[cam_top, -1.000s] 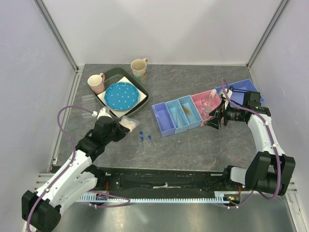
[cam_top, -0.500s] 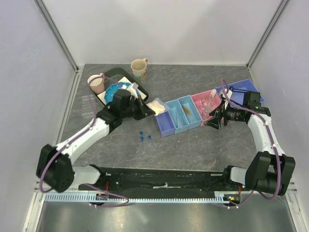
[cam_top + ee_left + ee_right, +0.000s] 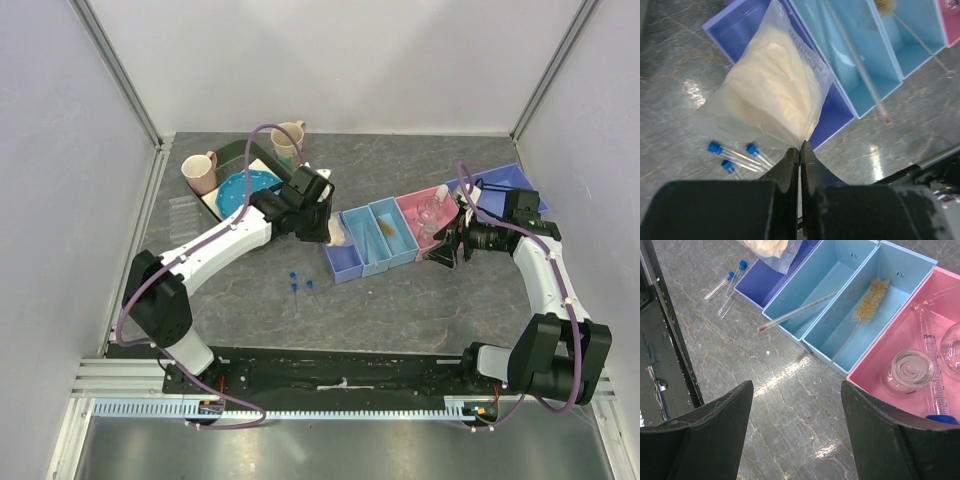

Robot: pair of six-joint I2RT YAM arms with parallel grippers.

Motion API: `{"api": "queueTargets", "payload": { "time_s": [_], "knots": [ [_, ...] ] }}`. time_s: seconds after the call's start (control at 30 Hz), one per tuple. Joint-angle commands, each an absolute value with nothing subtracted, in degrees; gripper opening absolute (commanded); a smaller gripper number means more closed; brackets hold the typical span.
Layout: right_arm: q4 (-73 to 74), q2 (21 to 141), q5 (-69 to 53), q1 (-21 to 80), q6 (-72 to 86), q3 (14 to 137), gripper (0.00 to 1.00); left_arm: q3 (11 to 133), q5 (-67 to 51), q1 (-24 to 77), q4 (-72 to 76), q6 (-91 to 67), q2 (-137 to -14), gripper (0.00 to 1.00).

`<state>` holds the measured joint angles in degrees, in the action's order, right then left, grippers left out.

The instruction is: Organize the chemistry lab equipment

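Tabletop (image 3: 420,310), grey and marbled, carries a row of bins. Left gripper (image 3: 800,147) is pinched tight on a corner of the whitish bag (image 3: 775,95), which hangs over the purple bin (image 3: 742,30). Right gripper (image 3: 796,390) gapes wide and empty near the pink bin (image 3: 875,350). 3 blue-capped tubes (image 3: 735,159) lie on the table.

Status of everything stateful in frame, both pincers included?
left pincer: shut on whitish bag
whitish bag: held over purple bin
right pincer: open, empty
blue-capped tubes: capped, lying on table
brush: lying in light blue bin
thin cylinder: lying in pink bin
pink mug, cream mug: upright
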<state>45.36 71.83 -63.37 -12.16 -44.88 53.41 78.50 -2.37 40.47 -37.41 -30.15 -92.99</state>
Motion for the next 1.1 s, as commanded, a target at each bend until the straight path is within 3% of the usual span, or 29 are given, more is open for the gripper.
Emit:
{"api": "queueTargets", "payload": {
  "time_s": [0.0, 0.43, 0.5, 0.53, 0.63, 0.93, 1.03, 1.07],
  "knots": [
    [45.2, 71.3, -65.0, -12.3, -46.9, 55.5, 0.78, 82.8, 5.4, 41.8, -43.3, -24.3, -94.0, 0.02],
    [45.3, 71.2, -65.0, -12.3, -47.0, 55.5, 0.79, 90.9, 4.8, 45.7, -47.7, -23.2, -103.9, 0.02],
    [45.2, 71.2, -64.9, -12.2, -47.0, 55.5, 0.79, 91.3, 4.7, 45.8, -48.3, -23.6, -104.5, 0.13],
    [45.2, 71.3, -64.9, -12.3, -47.0, 55.5, 0.79, 91.5, 4.6, 45.8, -48.3, -23.6, -104.4, 0.31],
    [45.3, 71.3, -64.9, -12.2, -47.0, 55.5, 0.79, 90.5, 4.7, 46.0, -47.3, -23.7, -101.6, 0.55],
    [45.4, 71.7, -65.3, -12.2, -47.2, 55.4, 0.79, 73.9, 11.8, 44.0, -35.3, -22.3, -77.4, 0.76],
    [45.3, 71.8, -65.4, -12.2, -47.2, 55.5, 0.78, 65.7, 10.0, 33.2, -34.1, -20.0, -67.6, 0.81],
    [45.4, 71.8, -65.6, -12.2, -47.3, 55.5, 0.79, 61.2, 4.3, 28.3, -33.1, -19.6, -65.3, 0.81]
  ]
}}
